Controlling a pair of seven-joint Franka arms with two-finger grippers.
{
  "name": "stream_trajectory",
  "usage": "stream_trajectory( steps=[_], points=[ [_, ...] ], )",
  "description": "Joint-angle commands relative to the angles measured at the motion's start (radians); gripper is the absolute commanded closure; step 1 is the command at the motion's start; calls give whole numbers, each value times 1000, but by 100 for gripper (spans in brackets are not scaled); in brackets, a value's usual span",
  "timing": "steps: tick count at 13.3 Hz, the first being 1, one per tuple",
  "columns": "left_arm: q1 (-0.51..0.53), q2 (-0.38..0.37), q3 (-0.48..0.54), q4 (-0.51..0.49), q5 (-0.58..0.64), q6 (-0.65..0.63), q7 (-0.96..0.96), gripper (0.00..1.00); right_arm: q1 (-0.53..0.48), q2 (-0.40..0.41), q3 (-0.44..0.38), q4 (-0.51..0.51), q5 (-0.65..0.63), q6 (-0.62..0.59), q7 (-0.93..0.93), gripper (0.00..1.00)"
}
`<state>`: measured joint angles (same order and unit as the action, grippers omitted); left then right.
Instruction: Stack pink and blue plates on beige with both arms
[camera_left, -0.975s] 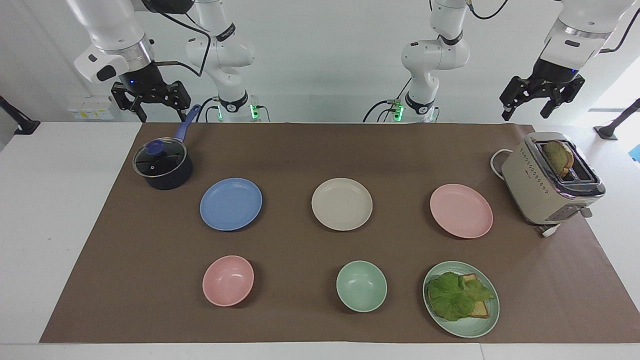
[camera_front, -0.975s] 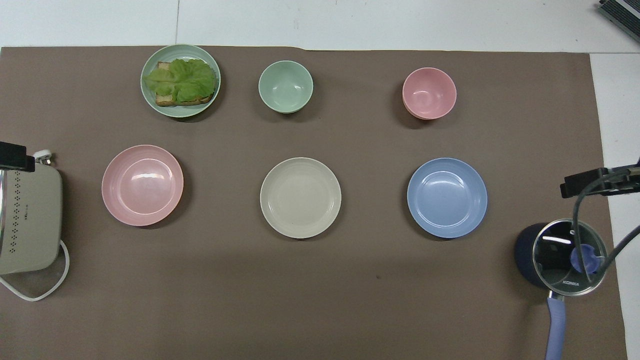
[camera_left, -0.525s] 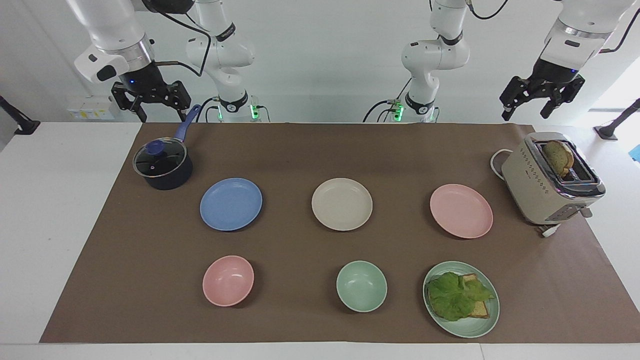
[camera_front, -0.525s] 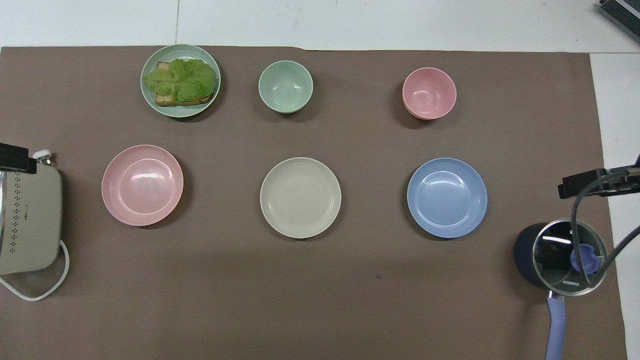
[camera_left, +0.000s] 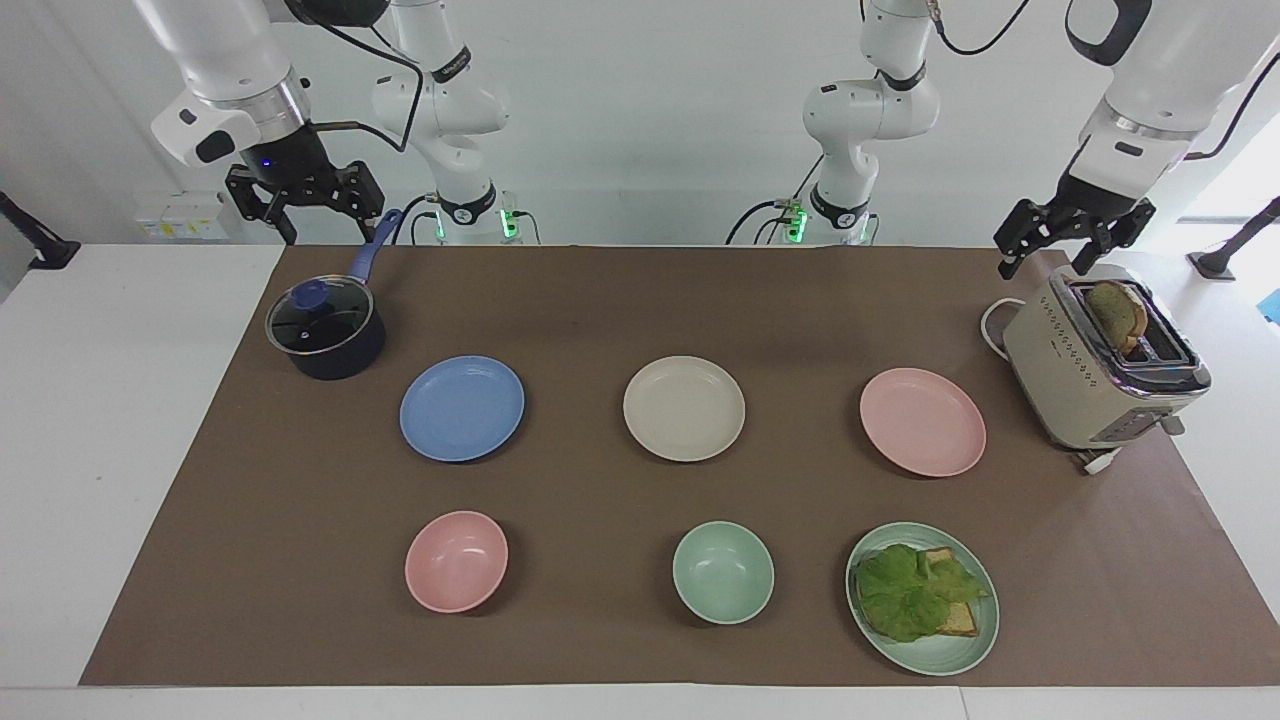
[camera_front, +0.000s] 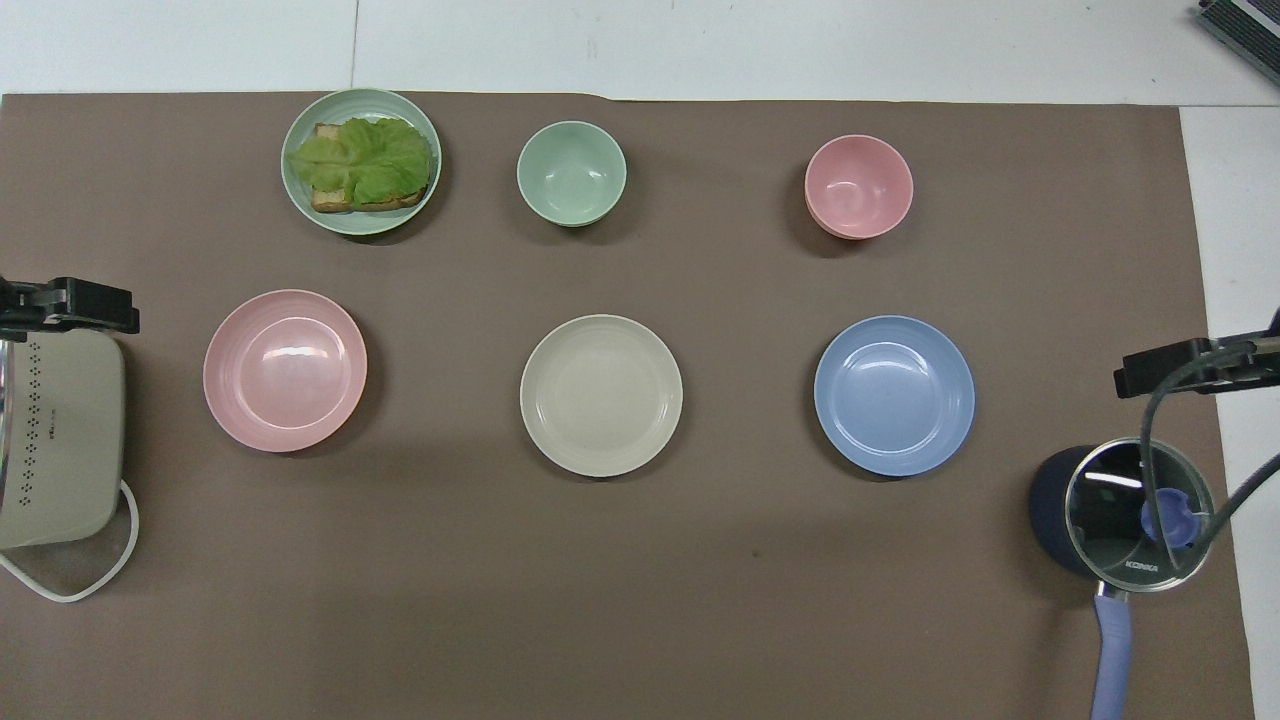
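Logging my layout around the beige plate: pink plate toward left gripper, blue plate toward right gripper; both fingers released, empty, raised.

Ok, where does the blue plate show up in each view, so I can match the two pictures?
Facing view: the blue plate lies left of centre, just below the lidded pot.
Overhead view: the same plate lies right of centre, above the pot.
Shared landmark: the beige plate beside it, mid-table.
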<state>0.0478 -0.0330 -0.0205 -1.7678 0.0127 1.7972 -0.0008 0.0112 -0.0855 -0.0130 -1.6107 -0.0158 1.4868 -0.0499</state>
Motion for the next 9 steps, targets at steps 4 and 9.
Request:
stream_trajectory(
  steps=[4,9],
  points=[
    [38,50,-1,-90,-10,126,18,0,-14,-57,1,-83,25,52,-13,0],
    [40,114,-1,-169,-10,226,5,0,-11,-57,1,-86,27,61,-13,0]
  ],
)
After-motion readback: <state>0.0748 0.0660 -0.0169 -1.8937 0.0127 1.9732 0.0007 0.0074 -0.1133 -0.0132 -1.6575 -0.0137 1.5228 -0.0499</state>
